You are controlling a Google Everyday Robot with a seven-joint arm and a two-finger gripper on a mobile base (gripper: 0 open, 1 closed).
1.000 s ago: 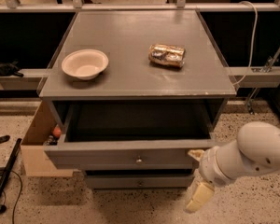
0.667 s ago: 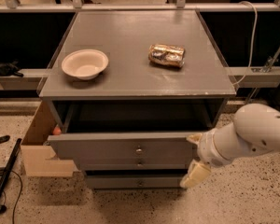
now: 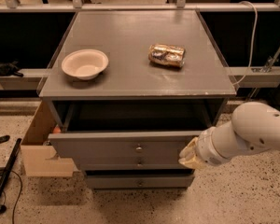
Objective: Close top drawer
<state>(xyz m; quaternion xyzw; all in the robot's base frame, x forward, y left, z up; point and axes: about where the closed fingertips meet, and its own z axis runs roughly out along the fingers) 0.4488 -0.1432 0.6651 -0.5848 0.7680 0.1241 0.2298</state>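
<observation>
Top drawer (image 3: pixel 107 148): grey, standing partly pulled out beneath the surface (image 3: pixel 130 31); tool (image 3: pixel 190 154) against its front's right end, open or closed cannot be told; best pushed squarely inward, nearer centre, to avoid skewing.

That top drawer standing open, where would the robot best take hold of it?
By the small round knob at the centre of the top drawer front, coming straight from the front: it is the only part jutting from the flat face. The hand is at that front's right end.
</observation>
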